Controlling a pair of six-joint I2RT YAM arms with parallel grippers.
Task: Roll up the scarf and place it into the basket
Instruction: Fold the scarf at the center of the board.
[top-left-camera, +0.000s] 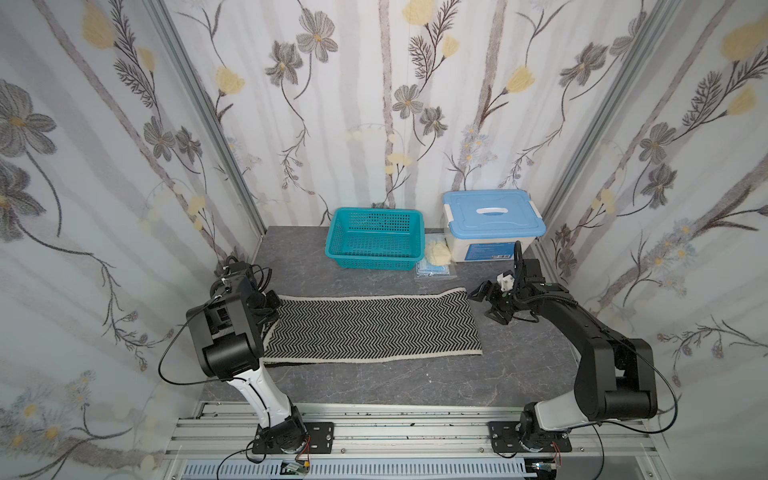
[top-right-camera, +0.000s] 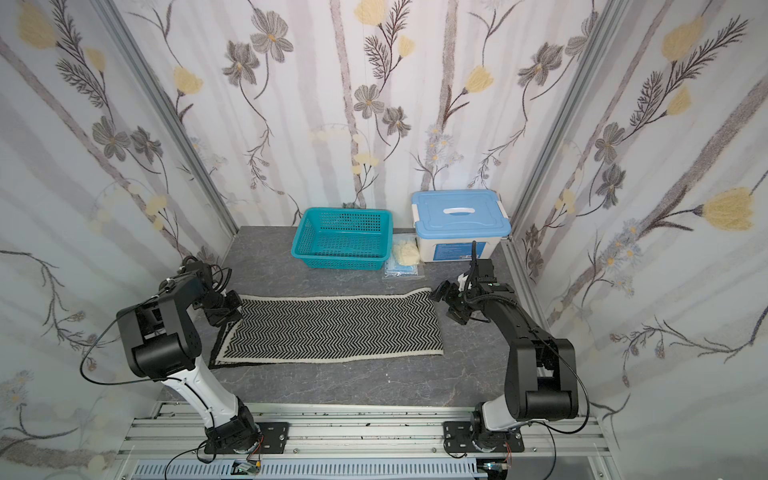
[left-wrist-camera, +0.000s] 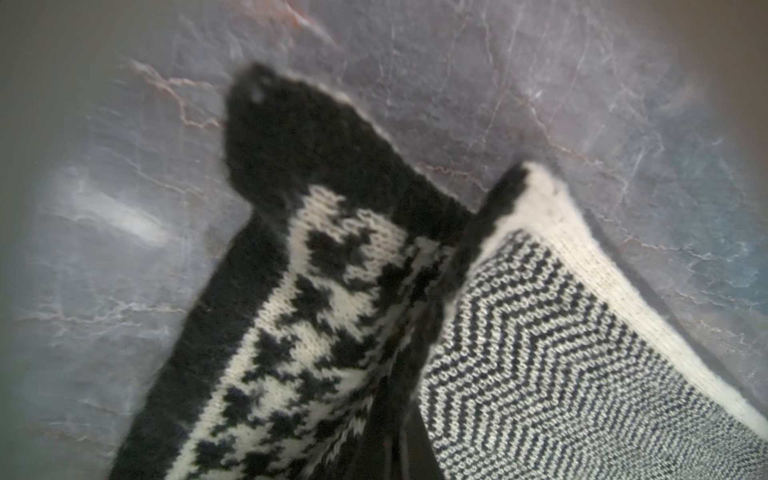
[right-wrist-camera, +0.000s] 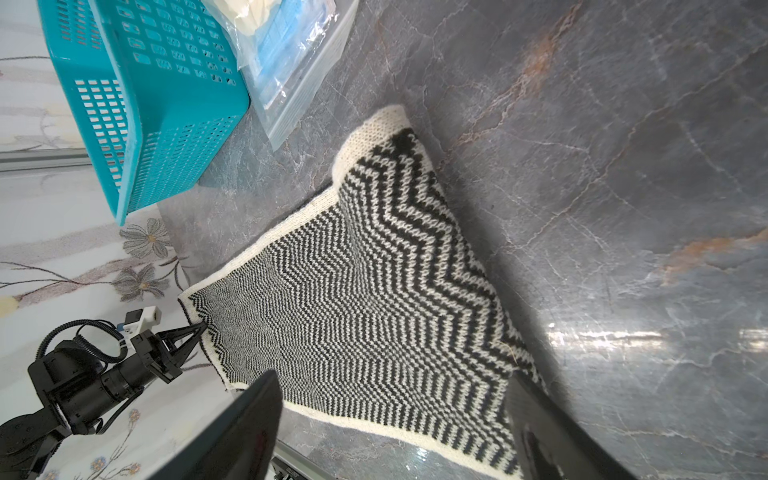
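The scarf (top-left-camera: 374, 328) (top-right-camera: 332, 328) lies flat across the grey table, herringbone face up, cream edges front and back. My left gripper (top-left-camera: 271, 309) (top-right-camera: 230, 309) is at its left end, shut on the cloth. In the left wrist view the pinched end (left-wrist-camera: 540, 353) folds up at the jaws (left-wrist-camera: 399, 436) and shows its houndstooth face. My right gripper (top-left-camera: 484, 303) (top-right-camera: 446, 303) stands open beside the scarf's far right corner. In its wrist view its fingers (right-wrist-camera: 392, 382) straddle the scarf's right end (right-wrist-camera: 374, 291) without touching. The teal basket (top-left-camera: 336, 237) (top-right-camera: 345, 210) (right-wrist-camera: 166, 124) stands empty behind the scarf.
A white storage box with a blue lid (top-left-camera: 492, 220) stands at the back right. Between it and the basket lie a pale yellow cloth lump (top-left-camera: 436, 251) and a clear bag with blue contents (top-left-camera: 434, 270). Flowered walls close in three sides.
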